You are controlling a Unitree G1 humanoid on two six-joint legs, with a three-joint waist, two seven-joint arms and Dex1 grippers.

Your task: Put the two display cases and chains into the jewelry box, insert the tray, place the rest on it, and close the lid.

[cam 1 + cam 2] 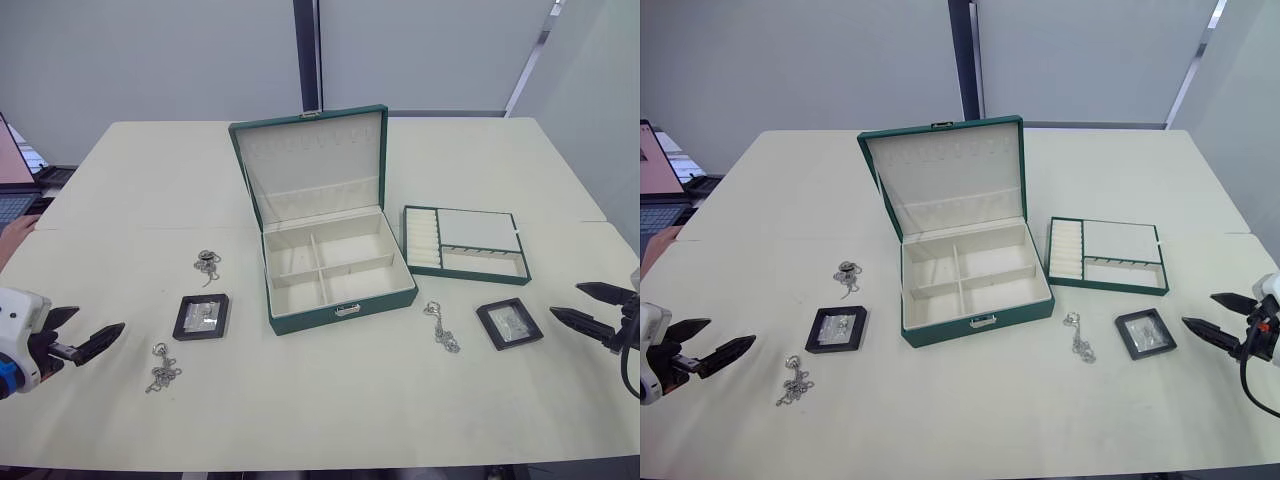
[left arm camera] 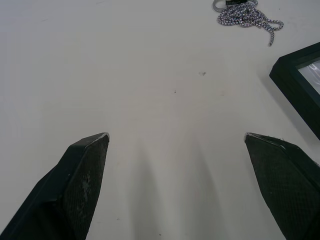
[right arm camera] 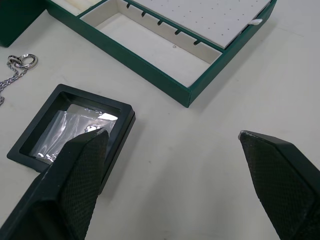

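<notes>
Two display cases (image 1: 201, 316) (image 1: 509, 323) and three chains (image 1: 207, 264) (image 1: 162, 368) (image 1: 441, 326) lie on the table (image 1: 330, 410).

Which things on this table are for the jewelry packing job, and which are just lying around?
Job:
jewelry box
lid
tray
left display case
right display case
chains

Lying around:
laptop at the table's left edge
</notes>
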